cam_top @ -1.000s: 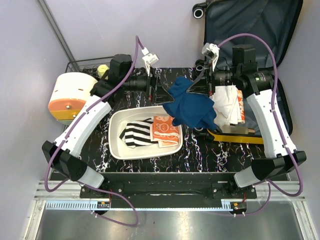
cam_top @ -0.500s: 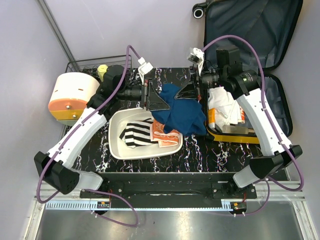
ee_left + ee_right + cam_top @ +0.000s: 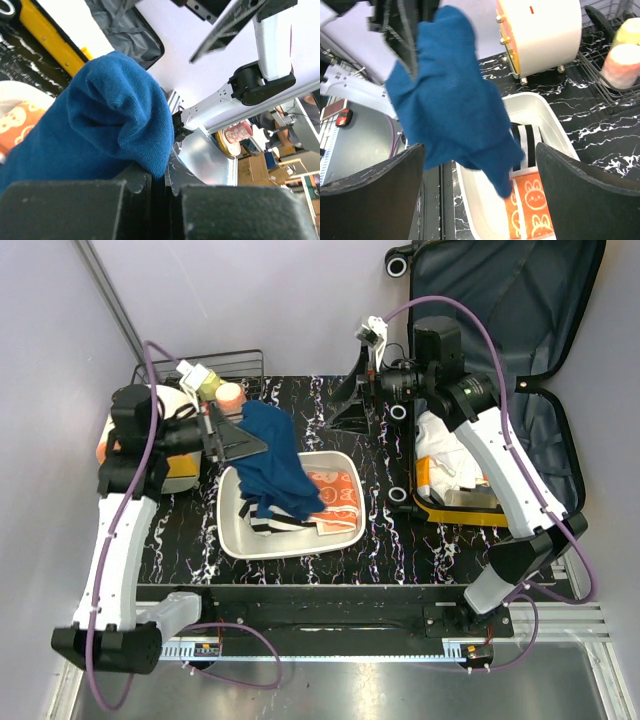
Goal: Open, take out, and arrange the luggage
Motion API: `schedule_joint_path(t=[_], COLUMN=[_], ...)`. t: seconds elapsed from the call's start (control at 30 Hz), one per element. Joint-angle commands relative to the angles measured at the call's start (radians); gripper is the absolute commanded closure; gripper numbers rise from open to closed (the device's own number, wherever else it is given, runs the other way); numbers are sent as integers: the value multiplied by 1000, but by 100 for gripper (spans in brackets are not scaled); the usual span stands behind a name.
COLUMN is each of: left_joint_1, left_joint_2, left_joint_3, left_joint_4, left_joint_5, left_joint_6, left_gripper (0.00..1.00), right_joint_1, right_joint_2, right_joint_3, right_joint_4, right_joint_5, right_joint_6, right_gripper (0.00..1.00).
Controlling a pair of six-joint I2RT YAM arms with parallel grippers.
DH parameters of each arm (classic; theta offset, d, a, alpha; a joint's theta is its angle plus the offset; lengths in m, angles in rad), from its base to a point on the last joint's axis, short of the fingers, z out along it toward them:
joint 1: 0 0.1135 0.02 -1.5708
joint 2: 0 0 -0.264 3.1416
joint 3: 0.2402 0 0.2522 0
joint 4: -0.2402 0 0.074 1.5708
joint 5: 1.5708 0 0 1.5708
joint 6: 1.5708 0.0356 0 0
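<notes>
left gripper (image 3: 245, 438) at 10 o'clock, clamped on blue cloth (image 3: 278, 472) | cloth hangs over white tray (image 3: 290, 551) near centre, above striped cloth (image 3: 262, 520) and orange printed cloth (image 3: 338, 496) | right gripper (image 3: 350, 408) at 12 o'clock, jaws spread, nothing between them | luggage (image 3: 520, 300) at 2 o'clock, lid up, white clothing (image 3: 445, 452) inside

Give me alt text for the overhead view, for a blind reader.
The left gripper, shut on a blue garment, holds it over a white tray of folded clothes. The right gripper hangs open beside the open dark luggage.
</notes>
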Motion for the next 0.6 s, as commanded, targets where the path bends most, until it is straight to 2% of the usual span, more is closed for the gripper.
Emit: schedule_joint_path(t=[0.0,0.07,0.17,0.3,0.43,0.57], left_joint_1=[95,133,145,145,145,139], left_joint_2=[-89,-91,-92,-59,-15,4], left_joint_3=[82,113,157,112,67,-13], left_joint_4=[-383,-555,-643,-642,-584,-495], left_joint_5=[74,48,-85,-274,-363,-417], left_joint_6=[240,376,471,517,546,502], left_gripper=[100,100,100,100,100,100], right_joint_1=[-1,-3,-4,-6,-19,-44], right_joint_2=[23,29,32,32,18,5], right_joint_3=[63,64,54,29,11,-12], right_joint_4=[90,92,92,90,87,78], right_joint_5=[114,139,147,170,179,180], right_joint_6=[90,101,102,101,101,96], right_gripper=[0,0,0,0,0,0])
